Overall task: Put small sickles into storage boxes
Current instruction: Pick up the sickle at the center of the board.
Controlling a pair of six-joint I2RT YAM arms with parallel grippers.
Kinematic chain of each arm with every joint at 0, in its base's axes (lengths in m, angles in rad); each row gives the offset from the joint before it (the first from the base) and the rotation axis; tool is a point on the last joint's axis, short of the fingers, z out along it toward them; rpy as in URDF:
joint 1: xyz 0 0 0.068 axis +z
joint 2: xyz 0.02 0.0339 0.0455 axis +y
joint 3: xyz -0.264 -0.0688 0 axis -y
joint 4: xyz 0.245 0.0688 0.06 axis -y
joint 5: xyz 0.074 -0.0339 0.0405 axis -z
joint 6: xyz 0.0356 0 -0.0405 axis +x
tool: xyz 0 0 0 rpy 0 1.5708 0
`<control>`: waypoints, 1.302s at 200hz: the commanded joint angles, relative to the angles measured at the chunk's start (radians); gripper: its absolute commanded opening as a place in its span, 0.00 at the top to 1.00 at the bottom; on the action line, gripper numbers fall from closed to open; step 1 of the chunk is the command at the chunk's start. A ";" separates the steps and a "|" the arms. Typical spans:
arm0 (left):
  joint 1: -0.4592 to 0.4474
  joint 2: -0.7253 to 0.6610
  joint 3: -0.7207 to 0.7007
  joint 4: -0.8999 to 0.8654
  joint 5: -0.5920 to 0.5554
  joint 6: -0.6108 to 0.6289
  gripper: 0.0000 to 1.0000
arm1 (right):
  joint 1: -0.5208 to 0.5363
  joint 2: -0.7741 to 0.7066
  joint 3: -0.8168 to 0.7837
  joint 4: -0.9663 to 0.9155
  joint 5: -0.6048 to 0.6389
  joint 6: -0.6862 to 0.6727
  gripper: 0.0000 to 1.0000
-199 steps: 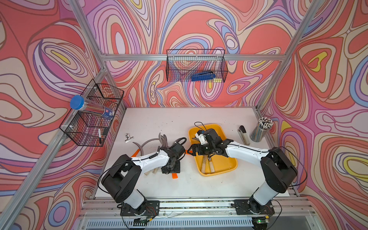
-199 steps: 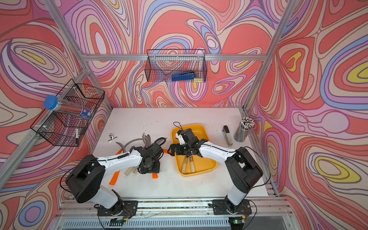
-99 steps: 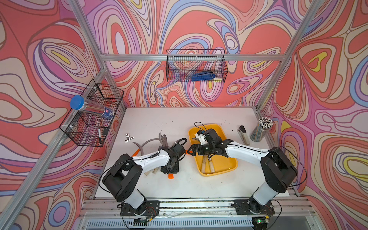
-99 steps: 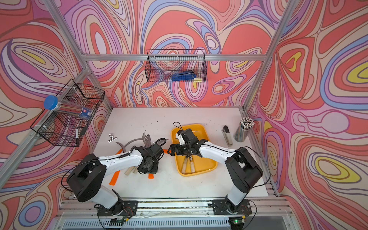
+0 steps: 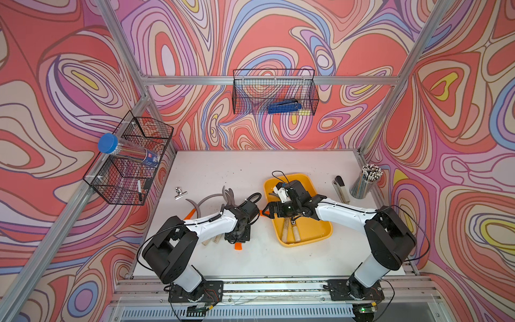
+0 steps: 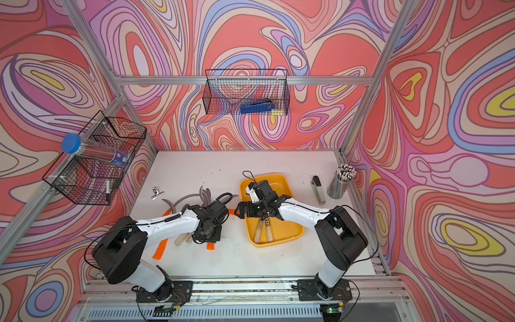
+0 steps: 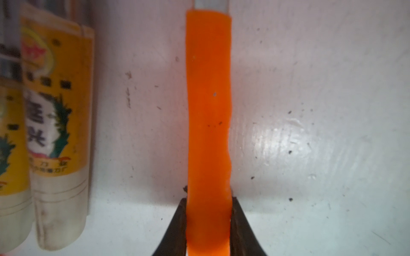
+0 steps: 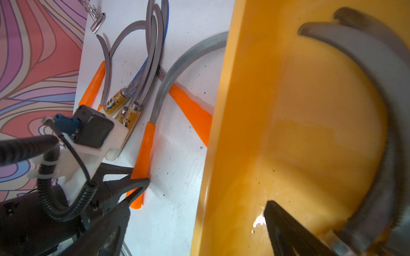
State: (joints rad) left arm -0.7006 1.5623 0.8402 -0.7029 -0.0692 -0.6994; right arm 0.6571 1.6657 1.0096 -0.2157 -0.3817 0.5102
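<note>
Well, the white table fills the floor of the cell, and the yellow tray lies right of its middle with two wooden-handled sickles already inside, blades curving toward the far end. The rest of the small sickles sit in a tangle on the bare table left of the tray, blades overlapping.

The right gripper hangs over the tray's left wall with its jaws spread wide and nothing between them. The left gripper is down on the table beside the pile. From its wrist camera I see both black fingers pressed against the sides of one orange-handled sickle, so it has that handle pinched, close to the butt end.

That is what worries me. A grip so far from the blade leaves the heavy curved end free to swing or droop on lifting, and the smooth handle could twist between the fingers. Its blade also crosses a second orange sickle lying against the tray's wall, so a straight pull may drag that one along. And the open right gripper sits right on the path into the tray; the two could knock together.
</note>
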 commanded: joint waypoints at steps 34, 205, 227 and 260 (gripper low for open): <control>-0.002 -0.025 0.015 -0.032 -0.036 0.000 0.88 | 0.006 0.014 -0.005 0.004 0.009 -0.010 0.01; 0.027 0.178 0.241 -0.154 -0.135 0.120 0.59 | 0.006 -0.006 -0.027 0.006 0.014 -0.016 0.02; 0.028 0.194 0.231 -0.128 -0.119 0.118 0.59 | 0.006 -0.012 -0.032 0.002 0.020 -0.019 0.02; 0.035 0.226 0.216 -0.096 -0.099 0.115 0.59 | 0.006 -0.012 -0.034 0.000 0.024 -0.022 0.01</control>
State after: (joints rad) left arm -0.6731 1.7596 1.0767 -0.8139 -0.1860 -0.5865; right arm 0.6571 1.6653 0.9878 -0.2169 -0.3744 0.5026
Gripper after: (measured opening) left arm 0.411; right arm 0.985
